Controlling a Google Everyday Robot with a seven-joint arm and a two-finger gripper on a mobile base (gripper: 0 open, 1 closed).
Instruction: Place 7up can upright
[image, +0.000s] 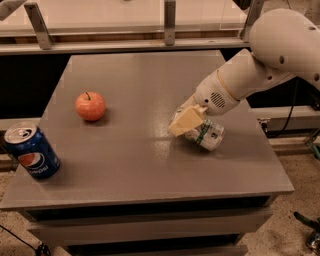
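Dimly lit. Grey flat-topped surface (150, 70) over dark drawers, speckled beige floor (292, 237) beneath, pale metal-railed bench (100, 17) behind; gripper (192, 125) low at surface's right side.

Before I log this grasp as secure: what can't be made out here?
Camera view: the gripper, low over the right of the grey table, hides one end of the tilted white-and-green aluminium 7up can it holds.
Whether the can touches the table: unclear.
White arm: cut off by right edge.

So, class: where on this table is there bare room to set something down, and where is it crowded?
Bare: the table behind the apple, and its front middle between Pepsi can and 7up can. Crowded: mid-right, where the gripper grips that can.
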